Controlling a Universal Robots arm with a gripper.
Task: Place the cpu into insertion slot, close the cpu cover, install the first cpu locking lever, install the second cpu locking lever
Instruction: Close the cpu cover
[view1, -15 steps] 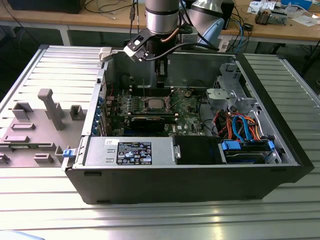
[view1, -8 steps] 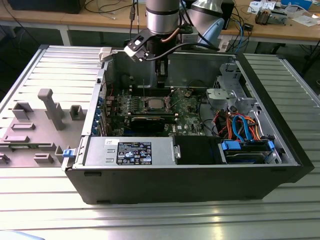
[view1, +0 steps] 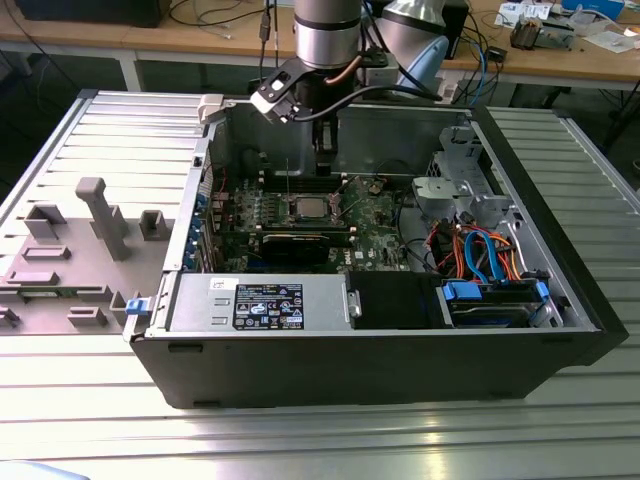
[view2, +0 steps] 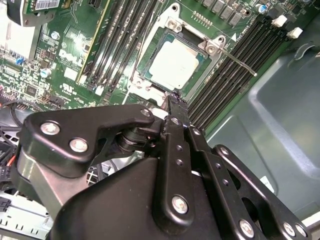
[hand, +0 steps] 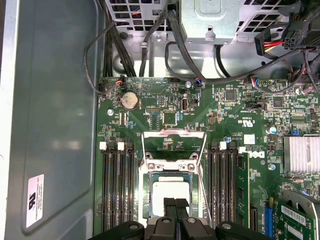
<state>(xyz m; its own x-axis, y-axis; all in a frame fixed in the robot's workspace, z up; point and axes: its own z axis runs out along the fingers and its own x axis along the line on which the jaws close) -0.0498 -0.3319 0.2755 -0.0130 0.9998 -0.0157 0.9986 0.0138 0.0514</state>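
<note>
The black gripper (hand: 175, 204), clenched empty, is hanging close over the flat silver-grey square cpu (hand: 171, 189) lying in the silvery-rimmed insertion slot (hand: 148, 186).

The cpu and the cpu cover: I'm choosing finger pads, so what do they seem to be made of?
The cpu: its top looks like matte, pale silver-grey metal, flat and evenly lit with a soft sheen. The cpu cover: seemingly thin stamped sheet metal with a bright silvery finish and glints along its narrow frame edges. The alloy cannot be told.

An open computer case (view1: 400, 360) lies on a ribbed table (view1: 300, 440) beside grey fixtures (view1: 100, 215).
</note>
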